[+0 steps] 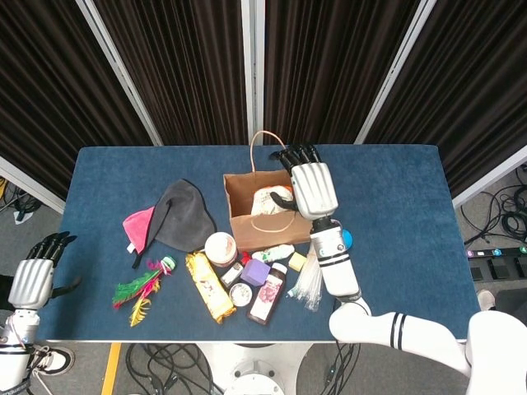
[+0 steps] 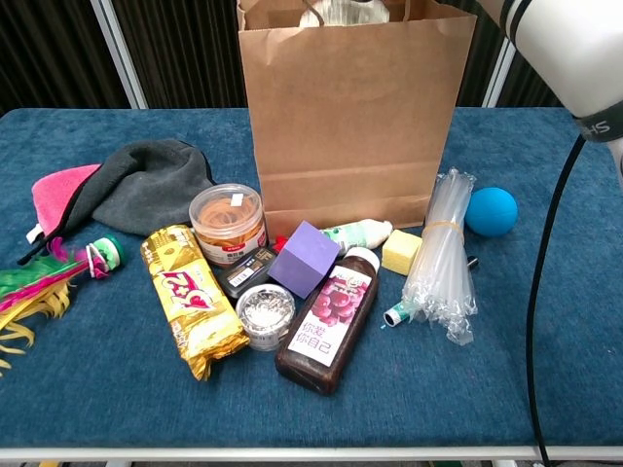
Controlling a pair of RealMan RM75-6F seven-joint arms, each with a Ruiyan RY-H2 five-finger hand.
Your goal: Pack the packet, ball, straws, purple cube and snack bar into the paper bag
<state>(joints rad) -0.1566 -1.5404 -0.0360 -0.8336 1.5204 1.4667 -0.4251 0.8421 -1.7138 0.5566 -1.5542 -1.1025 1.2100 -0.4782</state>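
The brown paper bag (image 1: 245, 224) (image 2: 350, 117) stands upright mid-table. My right hand (image 1: 312, 189) hovers over its open mouth, thumb against the white packet (image 1: 266, 200) (image 2: 341, 12), whose top shows at the bag's rim. In front of the bag lie the purple cube (image 1: 255, 272) (image 2: 304, 258), the bundle of clear straws (image 1: 309, 280) (image 2: 443, 255) and the golden snack bar (image 1: 208, 285) (image 2: 192, 299). To the bag's right sits the blue ball (image 1: 346, 239) (image 2: 491, 211). My left hand (image 1: 34, 276) hangs off the table's left edge, fingers apart, holding nothing.
A grey cap (image 1: 183, 216), pink cloth (image 1: 138, 224) and coloured feathers (image 1: 136, 291) lie at the left. A jar of rubber bands (image 2: 227, 222), a small tin (image 2: 265, 311), a dark juice bottle (image 2: 328, 321), a yellow block (image 2: 401, 251) and a small white bottle (image 2: 360, 233) crowd the front.
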